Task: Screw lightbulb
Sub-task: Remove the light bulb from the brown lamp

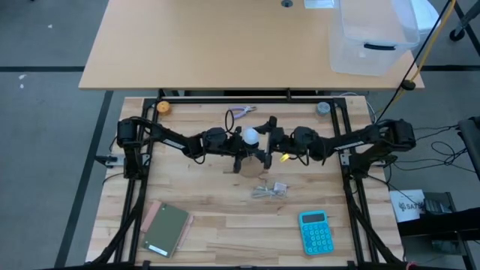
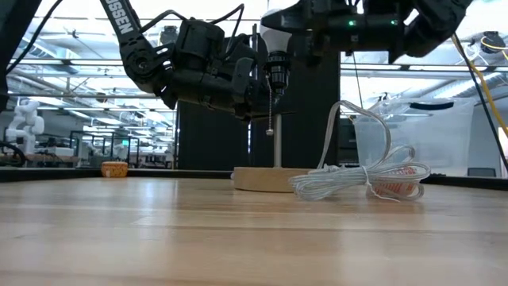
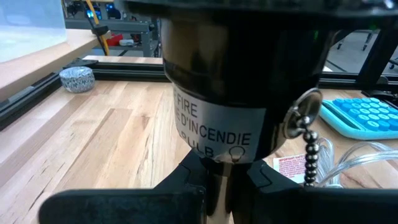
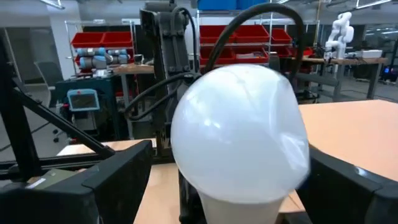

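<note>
The whitish lightbulb [image 4: 239, 137] stands upright on top of the black socket [image 3: 217, 81], which has a label and a hanging bead chain [image 2: 271, 111]. The socket stands on a thin stem above its round wooden disc base [image 2: 262, 179], near the table's middle. My left gripper [image 1: 234, 147] is shut just below the socket. My right gripper [image 1: 264, 139] is open around the bulb [image 1: 250, 136]. In the low view the bulb [image 2: 274, 36] shows above the socket [image 2: 275, 70]. My left gripper pinches the narrow neck [image 3: 219, 183] just under the black socket between its two fingers [image 3: 186, 180], coming level from the table's left. The socket stays upright, its wooden base resting on the table. My right gripper has the bulb's rounded glass [image 4: 186, 168] between its two fingers [image 4: 124, 174], one on each side, coming level from the table's right. The bulb stands upright, its narrow end down in the socket.
A coiled white cord with a clear wrapper [image 1: 270, 190] lies just in front of the base. A blue calculator [image 1: 315, 231] lies near right, a green notebook [image 1: 166, 229] near left, pliers [image 1: 241, 112] behind the arms. A clear bin [image 1: 371, 37] stands on the far table.
</note>
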You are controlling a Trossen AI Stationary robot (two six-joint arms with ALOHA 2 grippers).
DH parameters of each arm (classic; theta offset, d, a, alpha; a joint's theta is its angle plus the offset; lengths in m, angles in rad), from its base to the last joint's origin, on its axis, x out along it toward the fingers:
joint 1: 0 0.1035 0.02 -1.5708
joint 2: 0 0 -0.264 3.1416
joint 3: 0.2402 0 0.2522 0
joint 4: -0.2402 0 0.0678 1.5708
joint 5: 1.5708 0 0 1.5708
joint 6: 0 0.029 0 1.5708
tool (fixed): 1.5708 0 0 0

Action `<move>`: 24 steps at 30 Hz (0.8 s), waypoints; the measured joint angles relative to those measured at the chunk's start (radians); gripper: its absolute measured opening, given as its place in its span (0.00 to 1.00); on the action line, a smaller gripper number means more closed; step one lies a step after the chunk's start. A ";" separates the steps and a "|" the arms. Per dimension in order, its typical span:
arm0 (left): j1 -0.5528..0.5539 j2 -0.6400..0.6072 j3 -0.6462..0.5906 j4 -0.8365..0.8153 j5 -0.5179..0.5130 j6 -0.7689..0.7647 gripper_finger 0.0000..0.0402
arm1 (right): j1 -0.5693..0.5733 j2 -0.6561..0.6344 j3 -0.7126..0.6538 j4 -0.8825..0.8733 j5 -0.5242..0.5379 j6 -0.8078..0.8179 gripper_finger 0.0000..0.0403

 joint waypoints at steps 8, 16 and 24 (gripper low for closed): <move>-0.001 0.000 0.000 0.000 0.005 0.001 0.08 | -0.004 -0.001 0.030 -0.077 -0.002 -0.049 0.88; -0.005 0.000 0.000 0.000 0.026 0.007 0.08 | -0.042 -0.083 0.030 -0.177 -0.009 -0.085 0.88; -0.005 0.000 0.000 0.000 0.030 0.003 0.08 | -0.058 -0.147 0.030 -0.295 -0.013 -0.111 0.88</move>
